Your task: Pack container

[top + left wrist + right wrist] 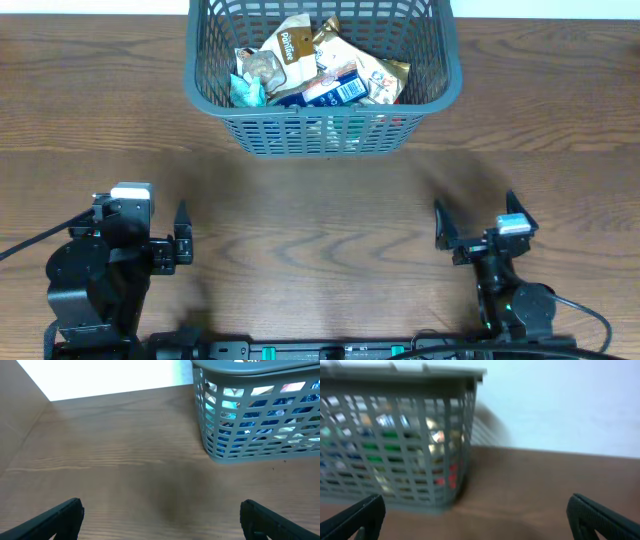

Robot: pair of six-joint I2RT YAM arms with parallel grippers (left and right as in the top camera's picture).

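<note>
The container is a dark grey lattice basket at the far middle of the wooden table. It holds several grocery packets, brown, blue and teal. It also shows in the left wrist view and, blurred, in the right wrist view. My left gripper is open and empty at the near left, well short of the basket; in the left wrist view only bare wood lies between its fingers. My right gripper is open and empty at the near right; in the right wrist view nothing is between its fingers.
The wooden table stretches between the arms and the basket. A white wall or edge borders the table's far side. Cables run off from the arm bases at the near edge.
</note>
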